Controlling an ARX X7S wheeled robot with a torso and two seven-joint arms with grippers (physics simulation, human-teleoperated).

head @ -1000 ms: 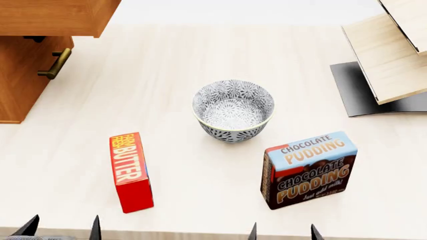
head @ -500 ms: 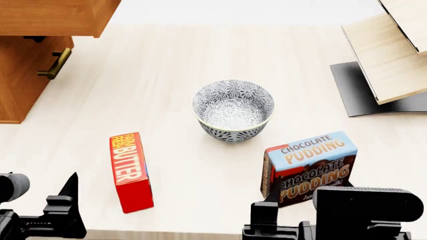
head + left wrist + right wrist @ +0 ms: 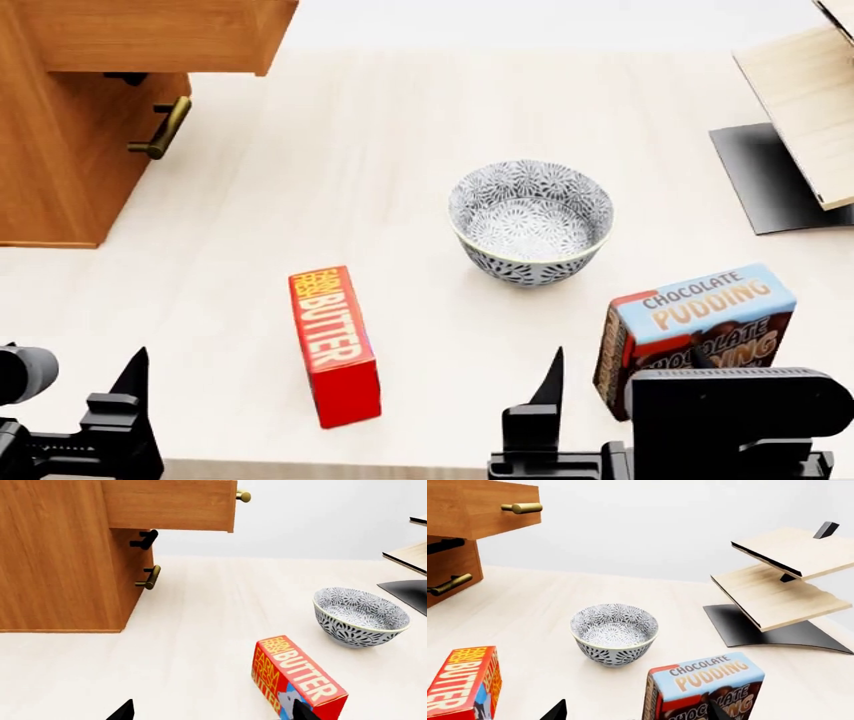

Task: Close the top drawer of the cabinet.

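Head view: the cabinet of medium-brown wood grain stands at the far left of a pale table. Its top drawer juts well out over the table, a shallow box of the same wood. Its brass handle shows in the left wrist view, and a second brass handle sits on the lower front beneath it.

Counted, using the patterned bowl as the landmark: one bowl, one red butter box nearer the robot and toward the cabinet, one chocolate pudding box nearer the robot on the other side, and one slanted light-wood rack on a black base beyond it (two shelves show).

The left gripper and right gripper sit at the near edge, both cut off. Each wrist view shows two dark fingertips well apart with nothing between, so both are released. The rack is cropped in the head view, and the right arm's housing hides part of the pudding box.
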